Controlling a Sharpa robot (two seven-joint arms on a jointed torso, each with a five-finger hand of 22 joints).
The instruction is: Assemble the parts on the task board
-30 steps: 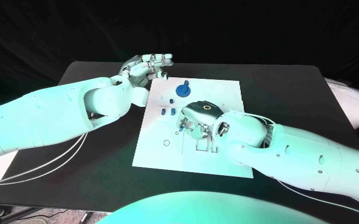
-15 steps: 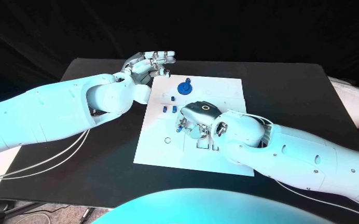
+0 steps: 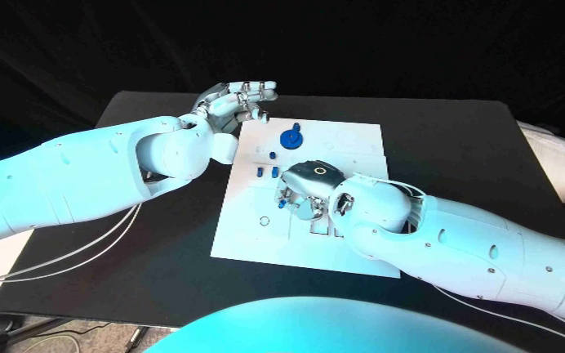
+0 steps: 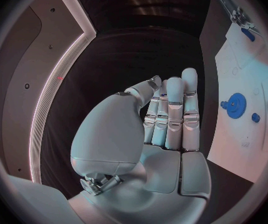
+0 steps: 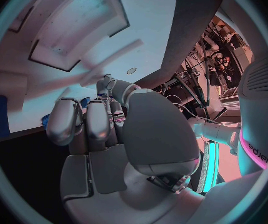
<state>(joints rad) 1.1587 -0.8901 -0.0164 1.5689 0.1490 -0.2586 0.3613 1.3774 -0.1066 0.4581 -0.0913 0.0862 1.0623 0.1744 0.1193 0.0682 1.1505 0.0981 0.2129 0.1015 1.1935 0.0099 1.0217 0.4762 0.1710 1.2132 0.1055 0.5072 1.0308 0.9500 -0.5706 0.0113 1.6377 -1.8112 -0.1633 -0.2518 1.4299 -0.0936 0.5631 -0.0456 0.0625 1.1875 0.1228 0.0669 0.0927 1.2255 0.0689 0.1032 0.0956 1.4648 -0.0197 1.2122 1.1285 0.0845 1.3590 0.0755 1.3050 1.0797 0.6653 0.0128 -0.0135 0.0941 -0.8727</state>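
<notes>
Nearest the robot, the right robot hand [image 3: 309, 188] sits low over the middle of the task board [image 3: 353, 145], fingers curled down around a small blue part [image 3: 282, 203] at its fingertips; it appears to be pinching that part, probably to seat it in the board, though the grip itself is partly hidden. Just beyond this robot hand lie two short blue pegs [image 3: 273, 172], and farther on one blue gear [image 3: 290, 137] stands on the board, seemingly waiting its turn. Farthest, the left robot hand [image 3: 239, 100] hovers over the counter [image 3: 459, 132] just off the board's far corner, fingers together and slightly bent, grasping nothing, likely kept clear of the working area.
</notes>
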